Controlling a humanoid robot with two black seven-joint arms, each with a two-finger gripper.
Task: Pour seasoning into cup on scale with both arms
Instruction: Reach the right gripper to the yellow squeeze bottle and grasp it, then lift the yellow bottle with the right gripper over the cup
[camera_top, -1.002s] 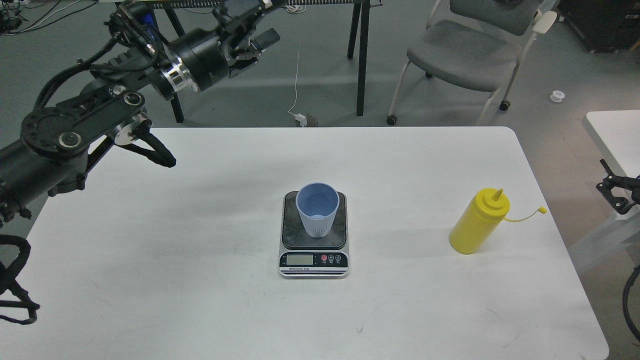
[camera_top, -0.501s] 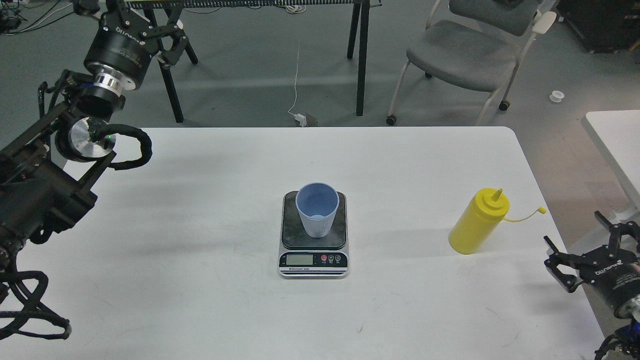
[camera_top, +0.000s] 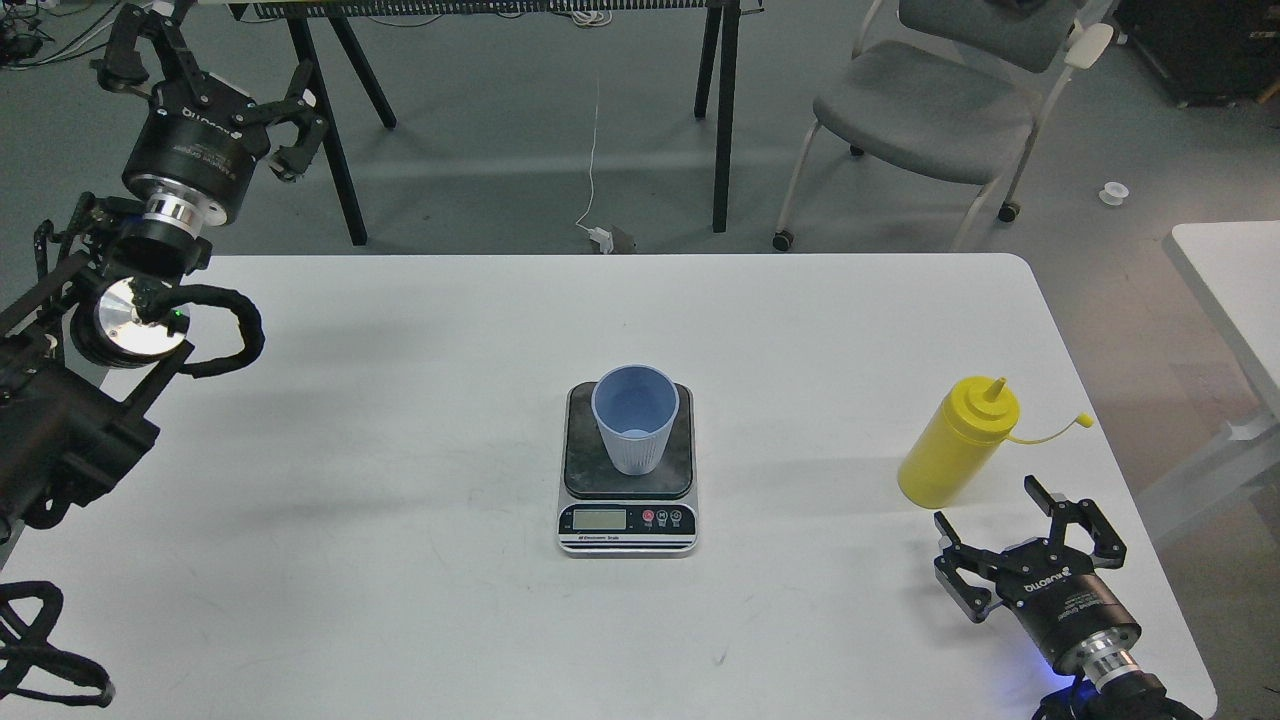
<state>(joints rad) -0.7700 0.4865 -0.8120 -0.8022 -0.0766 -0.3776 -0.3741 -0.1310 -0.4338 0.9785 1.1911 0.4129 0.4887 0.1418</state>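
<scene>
on the scale (camera_top: 627, 520) stands the cup (camera_top: 634, 418), nothing visible inside.

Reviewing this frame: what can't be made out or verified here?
Head view only:
- scale: the LCD reading is too small to read.
- yellow squeeze bottle: opaque, so its fill level is hidden.
- cup: its base contact with the plate is hidden by its own wall.
- right end effector: its arm is cut off by the bottom edge.
- left end effector: raised beyond the table's far left; the fingertip at the top edge is partly cut off.
</scene>
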